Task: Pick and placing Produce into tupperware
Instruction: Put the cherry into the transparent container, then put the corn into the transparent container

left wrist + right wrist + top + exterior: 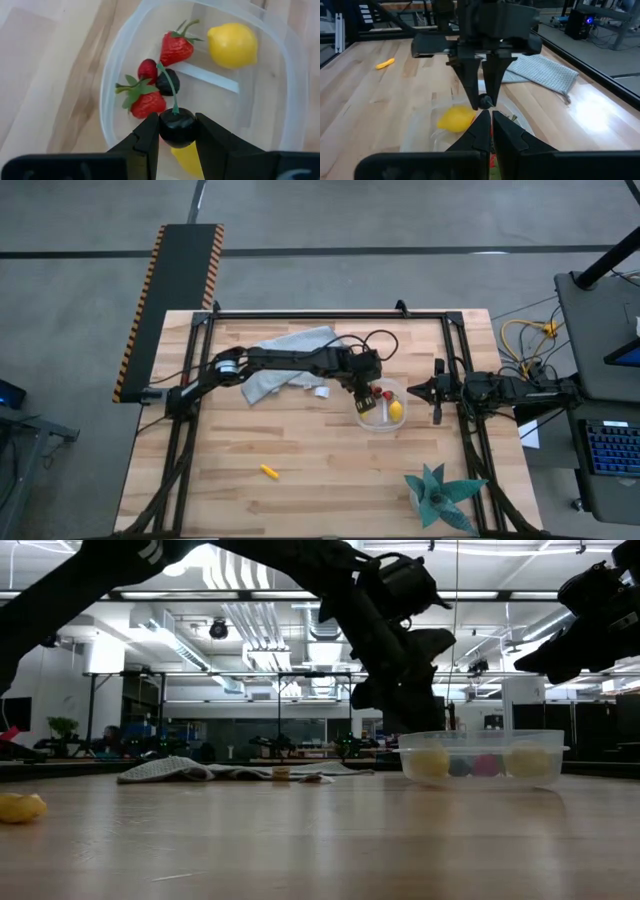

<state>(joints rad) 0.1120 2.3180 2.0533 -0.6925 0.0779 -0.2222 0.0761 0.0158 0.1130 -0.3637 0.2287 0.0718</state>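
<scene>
Left hand (177,131) gripping dark cherry (177,127), over tupperware (115,80)

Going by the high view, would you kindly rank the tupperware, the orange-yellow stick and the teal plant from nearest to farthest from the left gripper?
1. Tupperware, directly beneath the left gripper.
2. Orange-yellow stick, on bare wood on the left arm's side.
3. Teal plant, by the table's corner on the right arm's side.

Glossy dark cherry (177,127); clear smooth plastic tupperware (295,95); pale wood table (300,500); woven cloth (540,72).
</scene>
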